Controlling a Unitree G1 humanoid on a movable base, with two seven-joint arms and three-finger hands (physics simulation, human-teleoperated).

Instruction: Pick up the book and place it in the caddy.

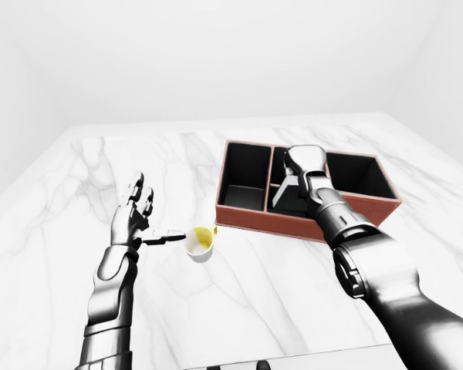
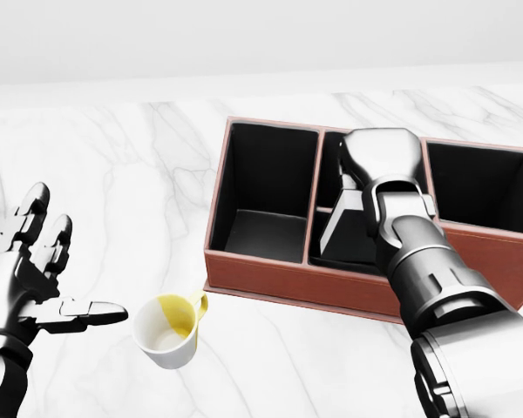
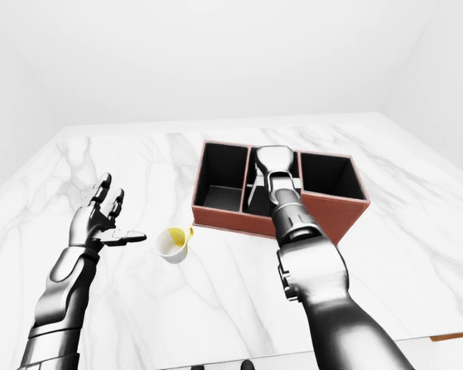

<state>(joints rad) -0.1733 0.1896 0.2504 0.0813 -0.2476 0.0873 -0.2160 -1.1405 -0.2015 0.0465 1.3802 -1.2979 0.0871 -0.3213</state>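
My right hand (image 2: 379, 157) is down over the middle compartment of the caddy (image 2: 270, 283), with the book (image 2: 347, 222) under it. The book leans there, its top against the hand and its foot on the compartment floor, so I judge I am lowering it in on edge because the slot is too narrow for it to lie flat. My fingers are hidden behind the back of the hand, so I cannot tell whether they grip the book or have let go. My left hand (image 2: 30, 279) hangs over the marble table (image 2: 113, 165), fingers spread and holding nothing, well apart from the caddy, likely kept clear of the work. A tipped cup (image 2: 167, 331) lies just beside it, touched by neither hand. I can read no label or writing on anything
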